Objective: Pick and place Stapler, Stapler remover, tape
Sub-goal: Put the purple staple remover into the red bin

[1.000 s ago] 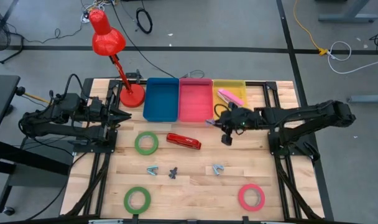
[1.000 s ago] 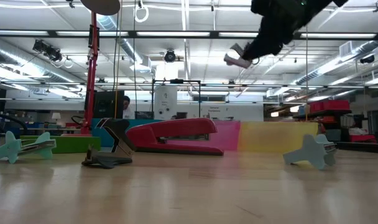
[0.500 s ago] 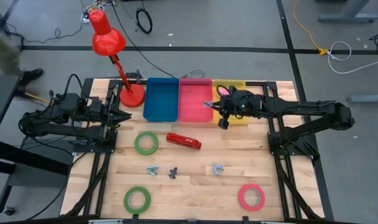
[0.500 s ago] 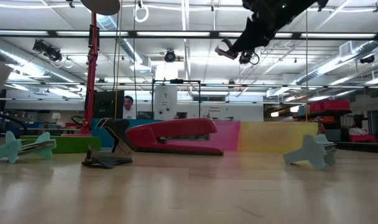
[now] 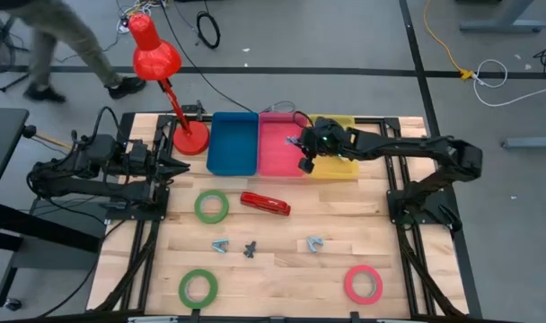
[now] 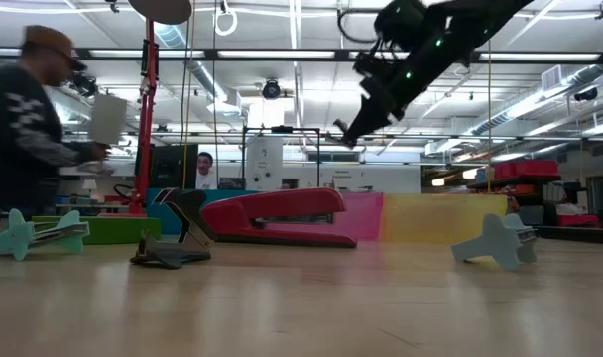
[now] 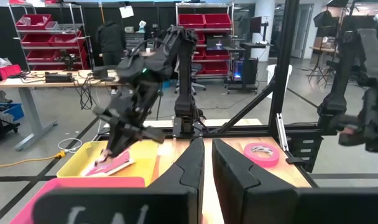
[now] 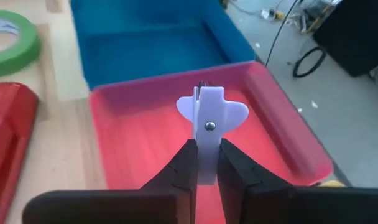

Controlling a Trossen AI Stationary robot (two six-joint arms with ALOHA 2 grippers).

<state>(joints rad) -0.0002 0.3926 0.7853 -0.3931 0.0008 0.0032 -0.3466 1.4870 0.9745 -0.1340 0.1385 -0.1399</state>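
Pink bin (image 5: 282, 144) below; right gripper (image 8: 204, 152) pinches white staple remover (image 8: 209, 121), lower end hidden.

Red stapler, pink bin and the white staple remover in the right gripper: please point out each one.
red stapler (image 5: 265, 204), high view, middle of its top.
pink bin (image 5: 275, 152), high view, bare floor.
white staple remover (image 8: 209, 124), right wrist view, by its rivet; held by the right gripper (image 8: 202, 163).
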